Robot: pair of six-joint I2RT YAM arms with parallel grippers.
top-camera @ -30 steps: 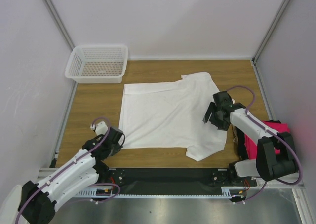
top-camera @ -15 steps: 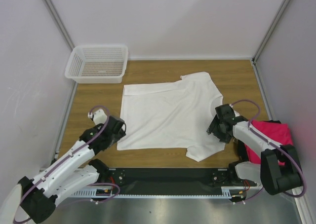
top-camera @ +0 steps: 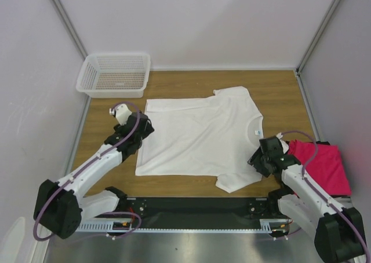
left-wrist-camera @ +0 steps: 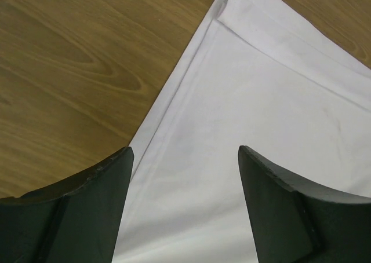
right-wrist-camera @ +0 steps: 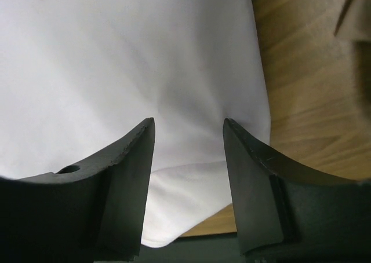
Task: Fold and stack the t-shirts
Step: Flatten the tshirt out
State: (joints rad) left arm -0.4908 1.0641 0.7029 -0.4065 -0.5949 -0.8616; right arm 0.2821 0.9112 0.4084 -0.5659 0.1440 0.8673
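Note:
A large white t-shirt (top-camera: 197, 137) lies spread flat in the middle of the wooden table. In the left wrist view its hemmed left edge (left-wrist-camera: 174, 101) runs diagonally across the wood. My left gripper (top-camera: 142, 131) (left-wrist-camera: 185, 152) hovers open over that edge, with only cloth showing between the fingers. My right gripper (top-camera: 256, 159) (right-wrist-camera: 189, 121) stands open above the shirt's near right sleeve (right-wrist-camera: 191, 193), its fingers astride the cloth without pinching it. A magenta-pink t-shirt (top-camera: 322, 165) lies flat at the right edge, behind the right arm.
A white mesh basket (top-camera: 113, 75) stands at the far left corner of the table. White walls with metal posts close in three sides. A black rail (top-camera: 197, 207) carrying the arm bases runs along the near edge.
My left gripper has opened and moved from the shirt's near left corner up along its left edge. My right gripper has drawn back toward the near right sleeve, its jaws narrowing.

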